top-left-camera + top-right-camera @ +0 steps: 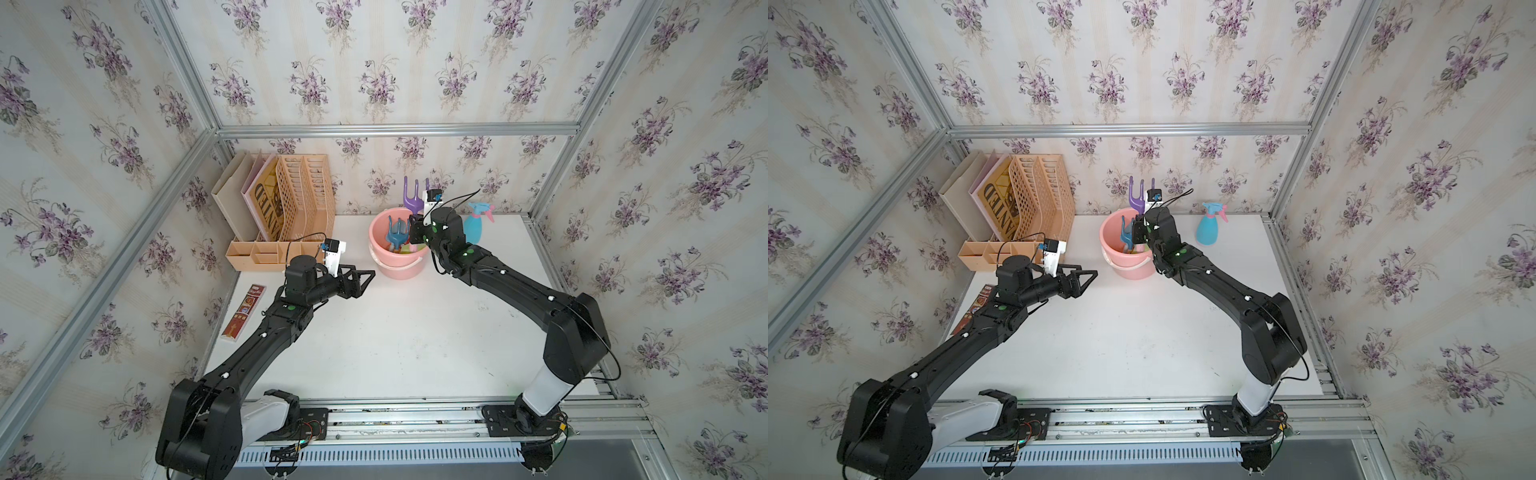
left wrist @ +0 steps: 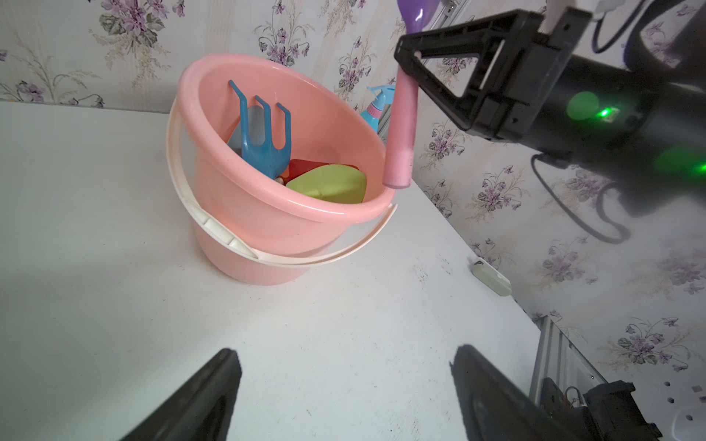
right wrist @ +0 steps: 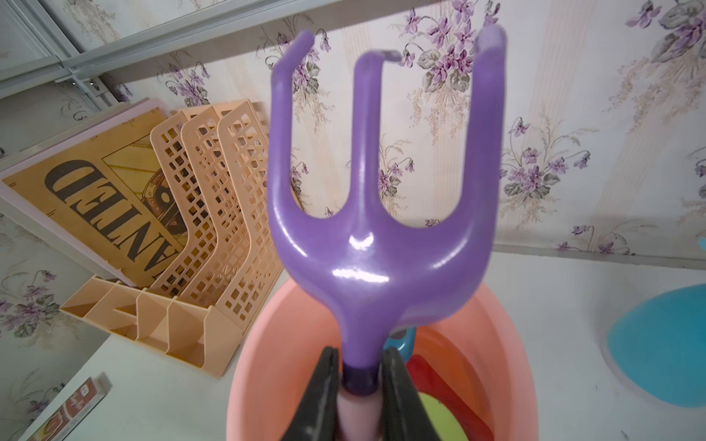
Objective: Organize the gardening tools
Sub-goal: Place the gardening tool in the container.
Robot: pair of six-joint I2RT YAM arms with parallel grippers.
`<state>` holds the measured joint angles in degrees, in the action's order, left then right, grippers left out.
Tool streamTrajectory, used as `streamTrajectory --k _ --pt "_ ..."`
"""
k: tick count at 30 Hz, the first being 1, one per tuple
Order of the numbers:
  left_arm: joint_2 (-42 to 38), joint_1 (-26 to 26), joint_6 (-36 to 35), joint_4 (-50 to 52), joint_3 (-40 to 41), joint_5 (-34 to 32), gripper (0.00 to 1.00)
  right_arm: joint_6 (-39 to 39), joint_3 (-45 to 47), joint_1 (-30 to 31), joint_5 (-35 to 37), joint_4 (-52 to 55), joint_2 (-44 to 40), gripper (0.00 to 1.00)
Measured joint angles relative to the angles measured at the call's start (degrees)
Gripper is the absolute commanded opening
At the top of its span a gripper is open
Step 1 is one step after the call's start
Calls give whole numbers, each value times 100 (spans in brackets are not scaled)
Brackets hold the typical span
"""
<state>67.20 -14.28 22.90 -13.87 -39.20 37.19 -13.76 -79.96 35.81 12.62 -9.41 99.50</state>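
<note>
My right gripper (image 3: 359,355) is shut on the pink handle (image 2: 399,130) of the purple fork (image 1: 411,195), which it holds prongs-up over the near-right rim of the pink bucket (image 1: 376,245). Inside the bucket are a blue fork (image 2: 263,133), a light-blue trowel (image 2: 254,126) behind it, a green shovel (image 2: 328,183) and a red one (image 2: 301,168). The blue spray bottle (image 1: 476,226) stands upright on the table to the right of the bucket. My left gripper (image 1: 370,274) hangs open and empty just left of the bucket, pointing at it.
A tan file rack (image 1: 299,195) holding a "WANTED" book (image 1: 266,203) stands at the back left. A low compartment organizer (image 1: 262,255) sits in front of it. A flat red box (image 1: 243,311) lies along the table's left edge.
</note>
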Motion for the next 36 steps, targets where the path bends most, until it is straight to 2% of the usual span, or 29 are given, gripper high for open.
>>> streamTrajectory --k 8,23,36 --pt "-33 0 -37 109 -17 -22 91 175 -186 -116 111 -717 743 0" --pt "87 0 -66 210 -136 -22 91 -92 -409 -249 -118 -638 1421 0" --pt "114 0 -85 221 -140 -22 91 -227 -389 -249 -155 -573 1438 34"
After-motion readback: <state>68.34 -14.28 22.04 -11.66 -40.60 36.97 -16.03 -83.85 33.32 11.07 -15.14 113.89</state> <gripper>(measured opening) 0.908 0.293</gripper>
